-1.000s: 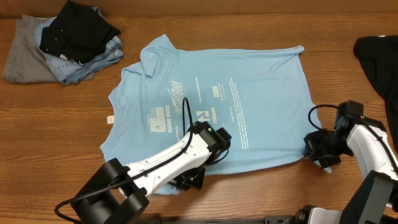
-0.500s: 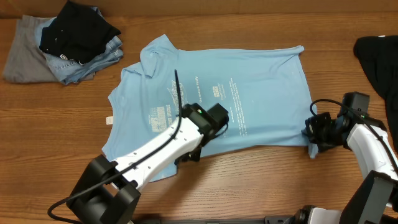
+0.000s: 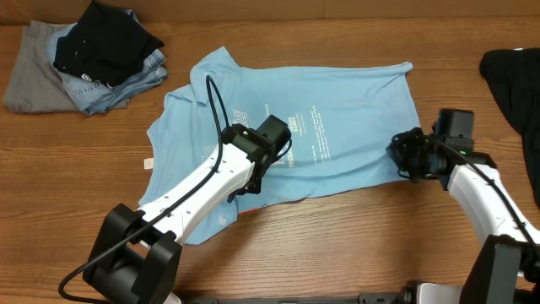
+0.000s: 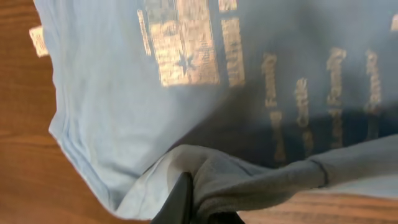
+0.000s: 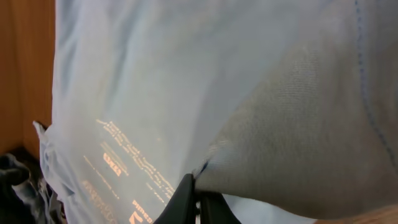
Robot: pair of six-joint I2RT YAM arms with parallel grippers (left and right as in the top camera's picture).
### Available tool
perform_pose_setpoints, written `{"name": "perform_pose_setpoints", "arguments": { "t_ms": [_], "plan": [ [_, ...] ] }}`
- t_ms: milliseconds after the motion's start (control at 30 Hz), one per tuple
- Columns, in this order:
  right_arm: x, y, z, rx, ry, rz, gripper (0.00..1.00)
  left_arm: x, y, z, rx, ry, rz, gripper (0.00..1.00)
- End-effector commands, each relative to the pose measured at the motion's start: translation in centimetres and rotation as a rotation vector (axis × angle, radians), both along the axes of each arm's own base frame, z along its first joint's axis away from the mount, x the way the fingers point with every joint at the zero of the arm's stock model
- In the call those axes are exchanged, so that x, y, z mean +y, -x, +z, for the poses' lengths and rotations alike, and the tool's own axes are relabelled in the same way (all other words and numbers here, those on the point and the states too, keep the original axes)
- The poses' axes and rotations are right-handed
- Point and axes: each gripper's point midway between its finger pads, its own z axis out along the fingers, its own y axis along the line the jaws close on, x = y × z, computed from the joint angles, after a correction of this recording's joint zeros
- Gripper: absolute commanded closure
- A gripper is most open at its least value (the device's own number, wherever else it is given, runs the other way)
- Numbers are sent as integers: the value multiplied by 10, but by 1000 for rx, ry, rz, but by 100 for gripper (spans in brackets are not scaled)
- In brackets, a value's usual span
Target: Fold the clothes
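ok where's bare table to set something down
Bare wooden table in front of the light sky-blue T-shirt, between the left arm and right arm; also left of the shirt, below the grey, denim and black clothes pile. Crowded at right by the black garment.

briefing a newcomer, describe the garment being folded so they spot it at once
Look at the middle of the wooden table. The light sky-blue T-shirt lies spread there with small white print, unlike the heaped grey, denim and black clothes at the top-left.

T-shirt (image 3: 363, 93) soft matt cloth; table (image 3: 337, 249) smooth grained wood.
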Motion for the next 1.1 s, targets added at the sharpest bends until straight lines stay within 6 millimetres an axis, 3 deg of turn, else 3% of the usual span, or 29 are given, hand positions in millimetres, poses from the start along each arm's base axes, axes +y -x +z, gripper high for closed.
{"name": "perform_pose_setpoints", "arguments": {
  "t_ms": [0,233,333,400,500,533,633,733,867,1067],
  "plan": [
    [2,-10,6,-28,64,9,96,8,-16,4,-49,-25,4,93],
    [-6,-11,1,-19,110,-13,96,21,-28,5,-85,-39,41,92],
    [-8,-12,2,-24,120,-19,90,24,-36,1,-107,-28,39,80],
    [-11,-13,2,-25,136,-28,78,27,-41,-2,-119,-22,38,56],
    [-15,-14,1,-26,158,-35,39,34,-47,-3,-122,-22,30,13],
    [-15,-15,2,-34,165,-22,32,37,-49,-3,-118,-25,25,10],
    [-20,-15,5,-35,182,-8,20,44,-46,1,-81,-20,37,6],
    [-33,-11,11,3,179,-39,18,44,-37,6,-22,6,48,0],
    [-51,-3,21,56,165,-75,16,41,-23,10,46,26,48,0],
    [-49,16,5,137,158,-32,16,32,-19,7,75,81,50,0]
  ]
}}
